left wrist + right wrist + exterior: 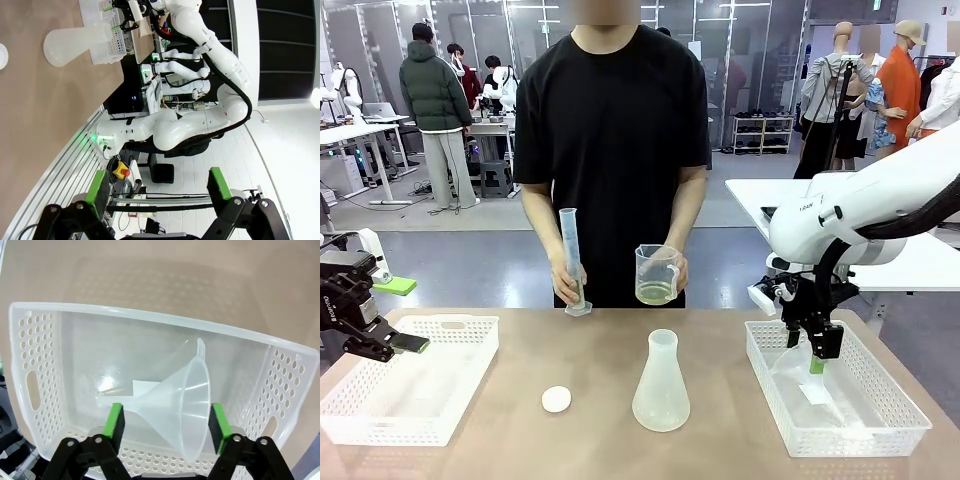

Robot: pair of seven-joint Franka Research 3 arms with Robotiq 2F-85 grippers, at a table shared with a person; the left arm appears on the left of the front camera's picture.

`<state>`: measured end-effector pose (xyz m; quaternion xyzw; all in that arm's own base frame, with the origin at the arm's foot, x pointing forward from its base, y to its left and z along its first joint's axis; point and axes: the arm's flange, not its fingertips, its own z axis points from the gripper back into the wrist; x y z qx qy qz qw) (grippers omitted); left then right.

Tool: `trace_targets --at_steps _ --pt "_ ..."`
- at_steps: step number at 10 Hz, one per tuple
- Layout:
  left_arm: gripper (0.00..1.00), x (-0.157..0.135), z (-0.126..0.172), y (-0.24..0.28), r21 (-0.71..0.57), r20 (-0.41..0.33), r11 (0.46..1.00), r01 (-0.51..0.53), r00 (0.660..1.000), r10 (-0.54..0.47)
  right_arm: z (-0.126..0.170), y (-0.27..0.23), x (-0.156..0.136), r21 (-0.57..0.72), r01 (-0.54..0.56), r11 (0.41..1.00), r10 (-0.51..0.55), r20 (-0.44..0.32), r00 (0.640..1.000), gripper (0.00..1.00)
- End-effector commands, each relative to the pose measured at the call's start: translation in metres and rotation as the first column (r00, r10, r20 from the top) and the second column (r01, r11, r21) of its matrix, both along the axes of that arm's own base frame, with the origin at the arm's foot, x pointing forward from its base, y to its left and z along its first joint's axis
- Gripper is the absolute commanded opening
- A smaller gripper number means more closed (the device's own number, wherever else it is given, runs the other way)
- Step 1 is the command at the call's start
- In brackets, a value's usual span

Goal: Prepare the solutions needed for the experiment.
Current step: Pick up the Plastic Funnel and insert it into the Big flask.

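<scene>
The solution is pale yellow liquid in a clear beaker [657, 276] that the person holds in one hand above the table's far edge. Their other hand holds a tall graduated cylinder [572, 262]. An empty conical flask [661, 384] [75, 42] stands mid-table, with a small white stopper [556, 399] to its left. My right gripper [817, 365] [167, 422] is down in the right basket [880, 420] and open. Its green pads straddle a clear funnel [187, 400] lying on its side, with a gap at the left pad. My left gripper [408, 343] [157, 190] hangs open and holds nothing.
A white perforated basket [380, 420] sits at the table's left, under my left gripper. The person stands close behind the far edge. In the right wrist view the basket's walls [30, 370] enclose the funnel loosely.
</scene>
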<state>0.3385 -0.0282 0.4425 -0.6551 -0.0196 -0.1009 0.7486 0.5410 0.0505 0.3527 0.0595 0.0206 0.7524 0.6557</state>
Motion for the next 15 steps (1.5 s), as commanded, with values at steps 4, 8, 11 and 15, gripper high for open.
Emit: trace_targets --at_steps 4,8,11,15 --pt "1.00 -0.002 0.001 0.002 -0.006 0.005 1.000 0.011 1.000 -0.011 0.000 0.000 0.006 -0.001 -0.006 1.000 0.006 -0.025 1.000 0.43" --pt "1.00 -0.002 0.001 0.002 -0.006 0.005 1.000 0.011 1.000 -0.011 0.003 -0.001 0.005 -0.018 -0.015 1.000 0.014 -0.030 0.999 0.04" --pt "1.00 -0.002 0.001 0.002 -0.006 0.005 1.000 0.011 1.000 -0.011 0.008 -0.001 0.003 -0.034 -0.019 0.999 0.018 -0.029 0.999 0.00" --pt "1.00 -0.002 0.001 0.002 -0.006 0.005 1.000 0.011 1.000 -0.011 0.072 0.008 -0.030 0.029 -0.004 1.000 -0.001 0.180 0.984 0.00"
